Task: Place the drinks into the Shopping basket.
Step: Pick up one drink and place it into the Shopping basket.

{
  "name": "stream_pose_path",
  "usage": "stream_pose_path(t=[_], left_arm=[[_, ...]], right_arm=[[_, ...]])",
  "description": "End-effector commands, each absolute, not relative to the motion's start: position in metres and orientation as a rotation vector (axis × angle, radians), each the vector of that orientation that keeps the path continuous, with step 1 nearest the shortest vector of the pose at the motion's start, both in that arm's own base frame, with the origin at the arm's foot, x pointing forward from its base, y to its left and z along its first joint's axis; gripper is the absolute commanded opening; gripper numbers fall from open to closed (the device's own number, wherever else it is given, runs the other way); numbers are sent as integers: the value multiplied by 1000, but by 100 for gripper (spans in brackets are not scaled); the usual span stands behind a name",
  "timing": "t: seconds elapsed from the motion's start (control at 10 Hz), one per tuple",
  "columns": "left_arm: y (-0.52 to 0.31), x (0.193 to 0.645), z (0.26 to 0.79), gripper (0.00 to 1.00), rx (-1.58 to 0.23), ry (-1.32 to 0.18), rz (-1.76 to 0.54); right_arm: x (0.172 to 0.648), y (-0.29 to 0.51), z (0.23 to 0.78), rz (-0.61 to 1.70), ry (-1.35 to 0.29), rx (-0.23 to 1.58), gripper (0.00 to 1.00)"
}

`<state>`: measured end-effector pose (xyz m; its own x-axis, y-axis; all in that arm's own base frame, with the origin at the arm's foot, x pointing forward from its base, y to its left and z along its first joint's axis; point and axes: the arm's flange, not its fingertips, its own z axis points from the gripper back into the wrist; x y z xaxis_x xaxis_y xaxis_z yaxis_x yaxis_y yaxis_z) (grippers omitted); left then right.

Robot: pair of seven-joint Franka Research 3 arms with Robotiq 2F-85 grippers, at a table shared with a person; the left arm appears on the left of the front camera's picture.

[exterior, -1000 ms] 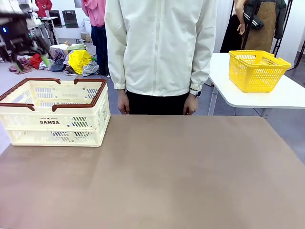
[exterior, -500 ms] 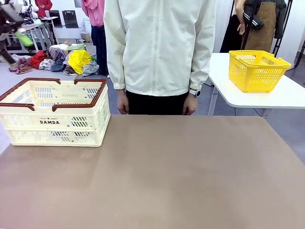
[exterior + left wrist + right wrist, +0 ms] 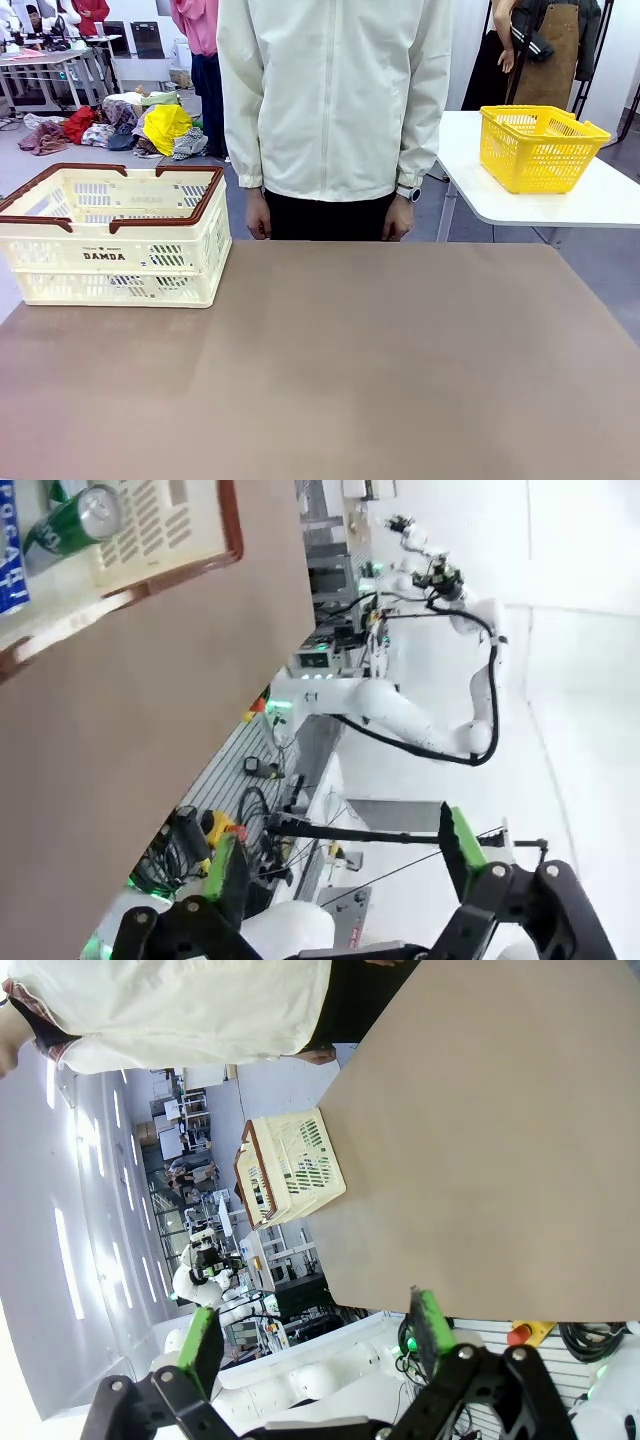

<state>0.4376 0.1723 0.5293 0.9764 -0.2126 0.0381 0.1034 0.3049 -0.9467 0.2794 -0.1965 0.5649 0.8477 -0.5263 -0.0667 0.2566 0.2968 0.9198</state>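
Drinks: green can (image 3: 75,522) already lay in the basket (image 3: 110,235), both tools (image 3: 340,865) (image 3: 312,1335) were wide open and empty, so I'd just stay clear.

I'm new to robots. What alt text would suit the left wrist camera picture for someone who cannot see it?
The left end effector, black with green pads, hangs open and empty beside a brown table. At the top left corner, a green metal drink can lies inside the cream slotted plastic basket with a dark brown rim.

The front camera looks across the desk (image 3: 380,360) at the person (image 3: 335,100) — both wrist cameras sit high, rolled sideways, sharing the Shopping basket (image 3: 110,235).
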Motion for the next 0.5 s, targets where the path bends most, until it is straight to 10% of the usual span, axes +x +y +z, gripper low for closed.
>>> stream_pose_path(t=[0.0,0.4], left_arm=[[144,428,563,100,-1148,91,-275],[144,428,563,100,-1148,91,-275]], right_arm=[[280,-195,569,-534,-264,1170,100],[280,-195,569,-534,-264,1170,100]])
